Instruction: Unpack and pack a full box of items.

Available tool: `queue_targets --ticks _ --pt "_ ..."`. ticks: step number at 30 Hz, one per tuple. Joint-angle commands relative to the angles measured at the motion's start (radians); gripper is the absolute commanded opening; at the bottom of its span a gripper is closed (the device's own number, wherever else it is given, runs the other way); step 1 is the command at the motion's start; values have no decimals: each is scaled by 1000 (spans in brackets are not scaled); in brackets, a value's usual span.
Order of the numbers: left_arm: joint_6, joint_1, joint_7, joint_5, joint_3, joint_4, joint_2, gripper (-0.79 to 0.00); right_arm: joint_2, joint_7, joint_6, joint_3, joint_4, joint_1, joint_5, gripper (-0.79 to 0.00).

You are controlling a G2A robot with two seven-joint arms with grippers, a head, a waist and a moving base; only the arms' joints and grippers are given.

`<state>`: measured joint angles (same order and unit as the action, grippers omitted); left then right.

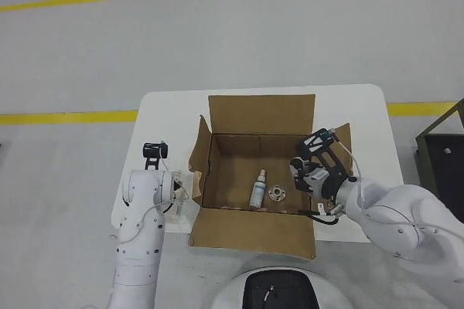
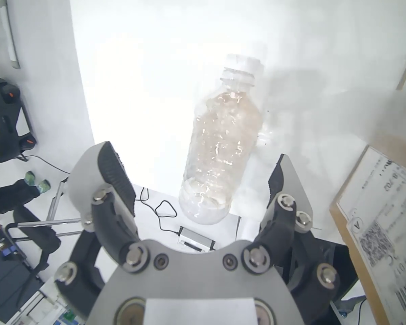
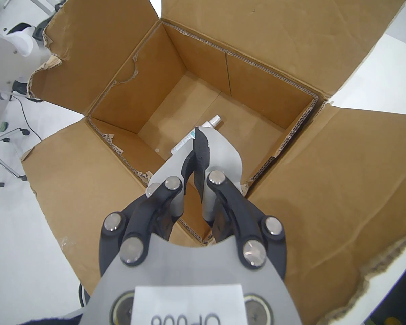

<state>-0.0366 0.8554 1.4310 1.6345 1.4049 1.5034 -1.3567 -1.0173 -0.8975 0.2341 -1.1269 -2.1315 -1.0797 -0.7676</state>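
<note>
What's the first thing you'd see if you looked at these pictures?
A big open cardboard box in the middle of the white table, with a small spray bottle and a little round part lying on its floor. Next, a clear plastic bottle beside the box, just ahead of the open left gripper.

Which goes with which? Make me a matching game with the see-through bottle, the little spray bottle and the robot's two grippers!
Things:
1. clear bottle
2. spray bottle
3. left gripper
4. right gripper

Places or states:
A. fingers shut
B. lying inside the box
C. fingers open
D. on the table, outside the box

Pairs: 1-D, 2-B, 3-C, 4-A
</note>
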Motion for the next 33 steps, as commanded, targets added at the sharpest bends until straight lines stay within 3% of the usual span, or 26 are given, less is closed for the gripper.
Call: queue_targets --ticks 1,5,12,27,33 --pt "1 -3 9 -1 20 33 2 0 -3 16 -2 -3 8 3 7 -785" --pt "2 -6 15 10 37 60 5 0 -17 8 59 44 20 47 -12 -785" --pt "2 -6 15 10 37 60 5 0 -67 -42 235 250 98 177 -130 -785" --pt "2 -6 15 10 37 60 5 0 -68 -42 211 264 110 172 -187 -785" --pt "2 -6 15 10 37 60 5 0 -130 78 494 379 204 184 -193 -785"
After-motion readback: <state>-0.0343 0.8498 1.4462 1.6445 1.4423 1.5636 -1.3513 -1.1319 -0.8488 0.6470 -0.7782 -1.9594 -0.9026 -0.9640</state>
